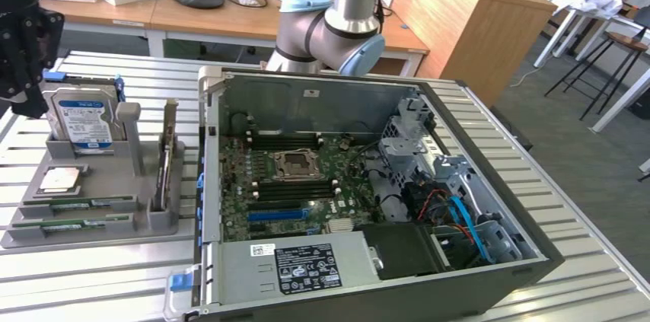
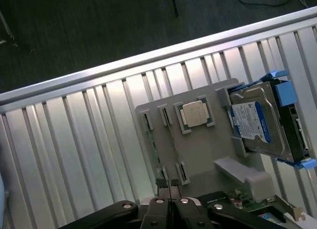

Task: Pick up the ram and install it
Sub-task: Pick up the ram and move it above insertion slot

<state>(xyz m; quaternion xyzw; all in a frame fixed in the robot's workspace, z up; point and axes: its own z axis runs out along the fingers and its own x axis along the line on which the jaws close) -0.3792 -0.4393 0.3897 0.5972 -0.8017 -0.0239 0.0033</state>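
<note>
Ram (image 1: 79, 204): thin, narrow, green stick

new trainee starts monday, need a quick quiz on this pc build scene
1. True or false: the hard drive stands in the grey holder.
2. The gripper hangs over: A the grey holder, B the computer case, C the monitor.
3. How many ram sticks lie flat in the holder?
Key: 1 true; 2 A; 3 two.
</note>
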